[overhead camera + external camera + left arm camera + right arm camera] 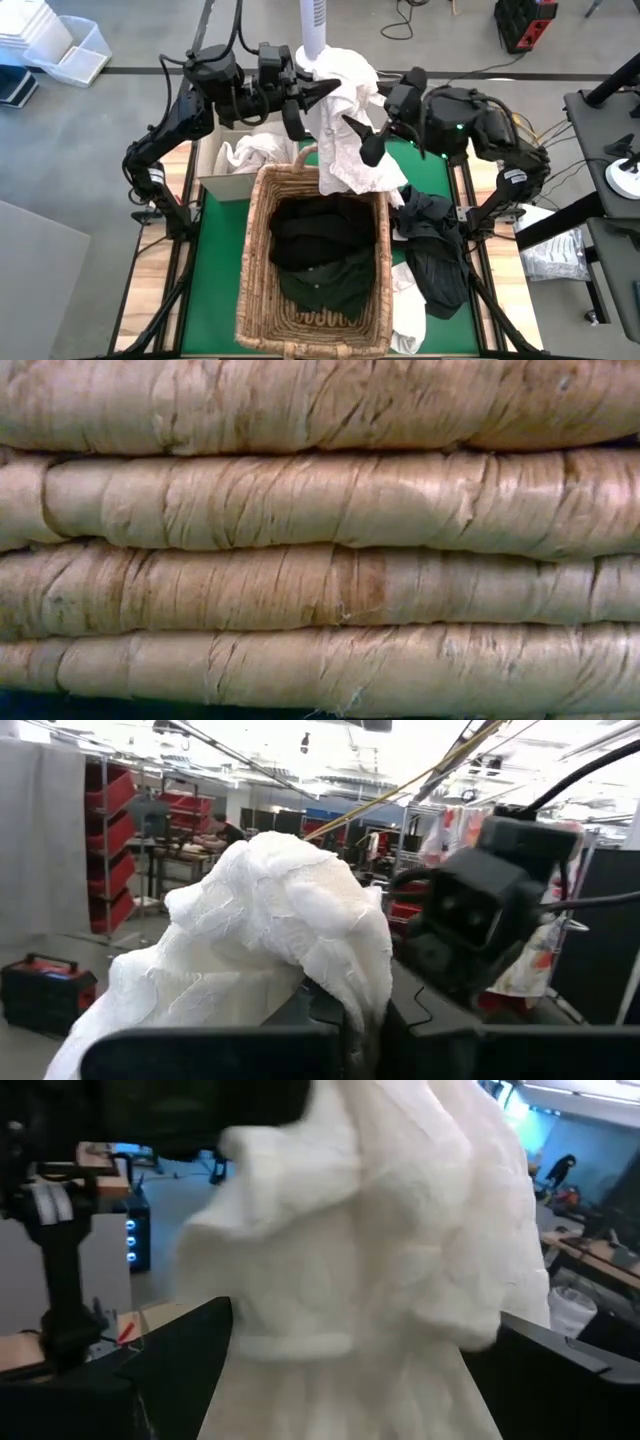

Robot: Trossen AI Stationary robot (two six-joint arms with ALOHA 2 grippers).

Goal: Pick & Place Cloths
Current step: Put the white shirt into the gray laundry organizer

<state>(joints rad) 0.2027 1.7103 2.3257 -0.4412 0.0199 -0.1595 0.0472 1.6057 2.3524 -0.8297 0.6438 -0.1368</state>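
**White cloth hanging between two grippers above the basket**

Left gripper (318, 95) pinched shut on the upper part of a white cloth (350, 135), holding it high. Right gripper (365, 135) just beside, fingers spread wide on either side of the hanging fabric, gripping nothing. Below both, the wicker basket (255, 260) with dark cloths (320, 245) already inside. More cloths outside: a white one (250, 155) behind the basket under the left arm, a dark one (435, 250) under the right arm on the green mat (215, 270).

Risks, as a judgement: lower end of the cloth hangs near the basket's far rim, so could drape over the rim or fall outside. Could also catch on the open right fingers and be dragged away.
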